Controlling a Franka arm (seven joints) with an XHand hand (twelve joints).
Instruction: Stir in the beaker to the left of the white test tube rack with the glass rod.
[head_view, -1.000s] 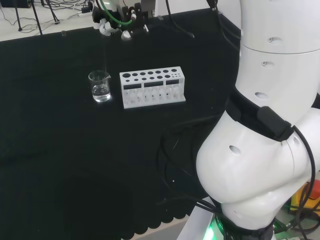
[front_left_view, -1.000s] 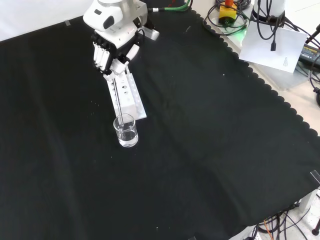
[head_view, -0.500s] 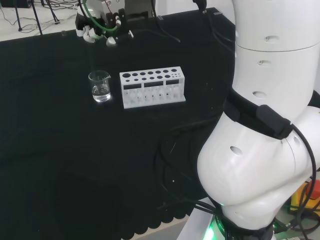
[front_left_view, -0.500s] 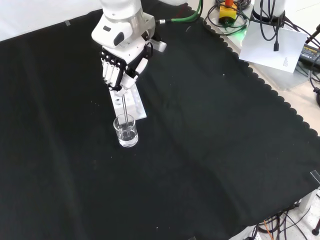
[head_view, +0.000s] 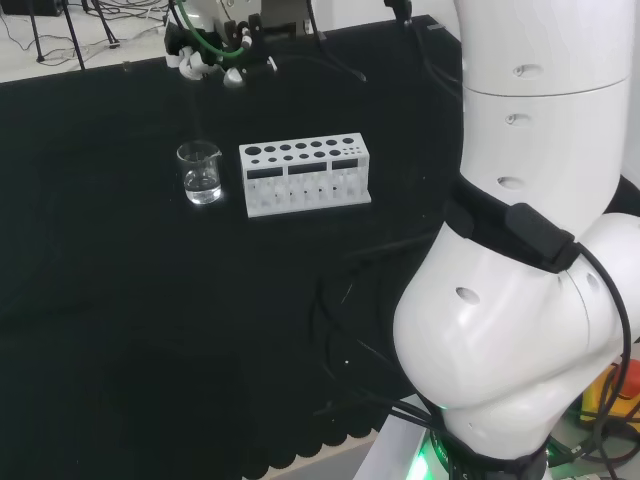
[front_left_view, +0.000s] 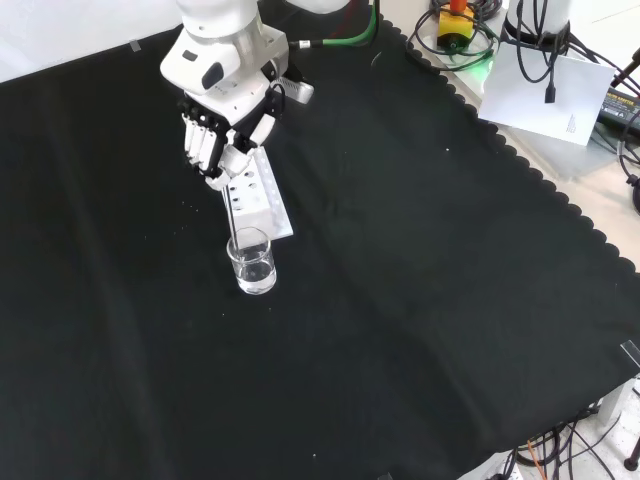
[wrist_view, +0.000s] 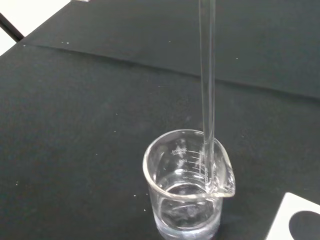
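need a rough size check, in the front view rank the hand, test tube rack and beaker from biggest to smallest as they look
1. hand, though it sits higher and nearer the camera, which may enlarge it
2. test tube rack, partly covered by the hand
3. beaker, clearly the smallest

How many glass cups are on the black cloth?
1. The beaker stands just left of the white test tube rack in the head view. Other clear glassware could be hard to spot.

The hand (front_left_view: 215, 140) hangs at eleven o'clock in the front view, fingers (front_left_view: 198, 148) curled, pointing down.
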